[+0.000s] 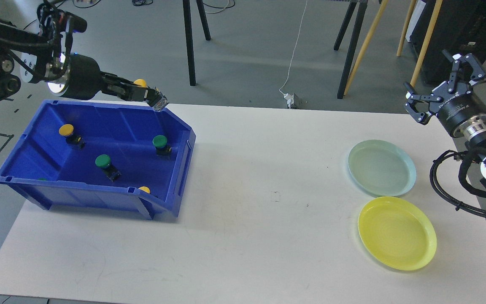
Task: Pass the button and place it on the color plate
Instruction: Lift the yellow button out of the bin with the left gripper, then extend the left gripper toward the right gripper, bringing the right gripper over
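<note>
My left gripper (pixel 152 96) is raised above the back rim of the blue bin (pixel 175 198) and is shut on a yellow button (pixel 140 82). In the bin lie a yellow button (pixel 66 130) at the back left, a green button (pixel 103 161) in the middle, a green button (pixel 159 141) at the right and a yellow button (pixel 144 189) by the front wall. A pale green plate (pixel 381 167) and a yellow plate (pixel 397 232) lie at the table's right. My right gripper (pixel 445 84) is open and empty, above the table's far right edge.
The white table (pixel 260 219) carries the bin at the left and the plates at the right. Stand legs (pixel 190 46) and wooden poles (pixel 363 46) stand on the floor behind the table. A cable loop (pixel 449 185) hangs by my right arm.
</note>
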Controlling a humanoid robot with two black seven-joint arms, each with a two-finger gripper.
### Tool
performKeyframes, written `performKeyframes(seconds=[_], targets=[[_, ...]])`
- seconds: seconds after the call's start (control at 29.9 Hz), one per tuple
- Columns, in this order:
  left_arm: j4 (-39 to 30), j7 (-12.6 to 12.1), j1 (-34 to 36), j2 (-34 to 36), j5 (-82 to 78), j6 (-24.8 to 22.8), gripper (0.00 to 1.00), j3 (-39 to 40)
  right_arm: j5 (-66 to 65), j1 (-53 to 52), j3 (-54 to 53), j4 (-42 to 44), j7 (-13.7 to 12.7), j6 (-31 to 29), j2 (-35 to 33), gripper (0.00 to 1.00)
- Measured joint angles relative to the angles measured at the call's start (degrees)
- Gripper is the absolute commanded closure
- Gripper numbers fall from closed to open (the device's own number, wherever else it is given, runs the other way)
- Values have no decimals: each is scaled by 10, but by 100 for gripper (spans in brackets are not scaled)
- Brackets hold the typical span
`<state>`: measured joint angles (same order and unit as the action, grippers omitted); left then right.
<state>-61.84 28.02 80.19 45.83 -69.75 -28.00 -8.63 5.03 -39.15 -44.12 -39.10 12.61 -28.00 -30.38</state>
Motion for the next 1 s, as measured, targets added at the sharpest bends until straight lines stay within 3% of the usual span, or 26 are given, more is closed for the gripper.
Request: performKeyframes(seconds=[0.1, 0.23, 0.37, 0.47, 0.63, 1.0], targets=[[-36, 0, -55, -28, 93, 0, 94, 75, -15, -1, 3, -30, 0, 0, -28, 1], [-30, 0, -133, -138, 212, 0, 94, 186, -70, 34, 2, -136, 10, 0, -82, 1], [59, 0, -170, -266, 261, 0, 93, 241, -144, 105, -10, -290, 62, 6, -145, 1], [120, 0, -176, -339, 268, 0, 93, 248, -188, 151, -22, -393, 99, 48, -179, 1], [138, 0, -173, -364, 277, 0, 93, 245, -200, 187, -40, -472, 118, 80, -190, 1], [139, 0, -169, -368, 278, 0, 93, 240, -240, 129, 12, -450, 118, 101, -103, 1]])
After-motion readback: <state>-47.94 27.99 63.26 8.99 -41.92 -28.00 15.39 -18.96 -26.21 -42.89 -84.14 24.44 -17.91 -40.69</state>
